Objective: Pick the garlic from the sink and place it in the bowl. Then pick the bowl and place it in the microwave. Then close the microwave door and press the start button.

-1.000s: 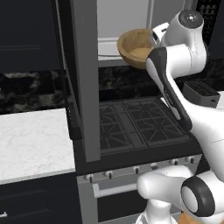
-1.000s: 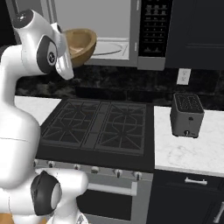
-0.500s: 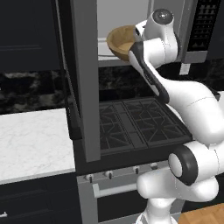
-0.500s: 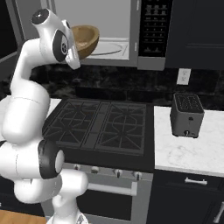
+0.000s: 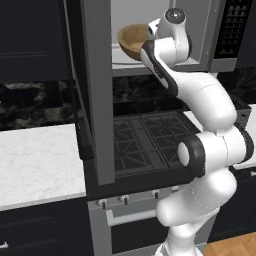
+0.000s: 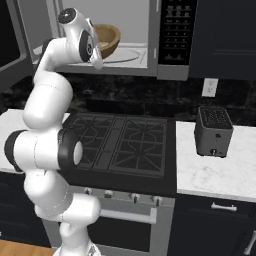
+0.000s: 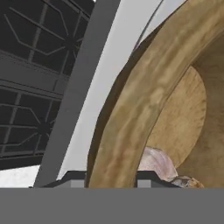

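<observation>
My gripper [image 7: 109, 178] is shut on the near rim of the tan wooden bowl [image 7: 144, 100], one fingertip on each side of the rim. The pinkish-white garlic [image 7: 155, 162] lies inside the bowl, close to the pads. I hold the bowl [image 5: 131, 41] tilted at the mouth of the microwave [image 5: 215, 35], just above its pale floor, and my gripper [image 6: 98, 52] is on the bowl [image 6: 107, 40] at its front edge. The microwave door [image 5: 97, 90] stands wide open to the left, seen edge-on, with its dark bar handle [image 5: 82, 130]. The sink is out of view.
A black gas stove [image 6: 120, 140] lies under the microwave. A dark toaster [image 6: 212, 131] stands on the white marble counter [image 6: 220, 172] to the right. More counter [image 5: 35, 160] stretches left of the door. The black button panel [image 6: 175, 30] is right of the cavity.
The arm has swung up and forward, carrying the bowl from in front of the microwave to its opening. The door has not moved.
</observation>
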